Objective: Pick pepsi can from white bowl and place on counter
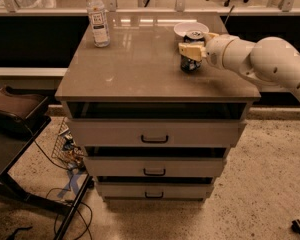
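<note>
The hand [191, 50] reaches in from the right on its white arm [262, 61], its cream fingers opening around the upright pepsi can [189, 65]. The can is out of the white bowl [182, 29], just in front of it over the right rear part of the bench [140, 69]; whether its base touches the surface cannot be told. A clear bottle [98, 16] stands at the left rear corner, well apart. Three drawers [155, 134] sit below.
</note>
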{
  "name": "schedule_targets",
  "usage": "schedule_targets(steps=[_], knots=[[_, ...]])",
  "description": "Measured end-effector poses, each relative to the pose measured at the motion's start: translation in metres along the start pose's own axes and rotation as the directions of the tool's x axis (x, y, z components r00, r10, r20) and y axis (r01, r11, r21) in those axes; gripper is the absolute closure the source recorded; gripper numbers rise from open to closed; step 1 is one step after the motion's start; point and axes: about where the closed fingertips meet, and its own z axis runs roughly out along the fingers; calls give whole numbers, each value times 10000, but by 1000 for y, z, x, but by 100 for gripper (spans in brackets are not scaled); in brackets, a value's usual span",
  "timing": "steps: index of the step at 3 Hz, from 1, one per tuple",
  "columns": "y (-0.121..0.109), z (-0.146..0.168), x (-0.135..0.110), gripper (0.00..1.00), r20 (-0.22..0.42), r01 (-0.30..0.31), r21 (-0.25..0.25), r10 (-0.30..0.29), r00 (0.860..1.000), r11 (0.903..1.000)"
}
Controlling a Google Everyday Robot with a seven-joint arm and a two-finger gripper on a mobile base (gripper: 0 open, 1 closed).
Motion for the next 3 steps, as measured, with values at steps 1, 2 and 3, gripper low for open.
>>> schedule_targets(steps=[1, 2, 3], knots=[[0, 0, -1, 61, 0, 0, -1, 0, 10000, 10000], [3, 2, -1, 30, 3, -2, -55, 2, 10000, 10000], [4, 4, -1, 7, 5, -3, -86, 3, 10000, 10000]])
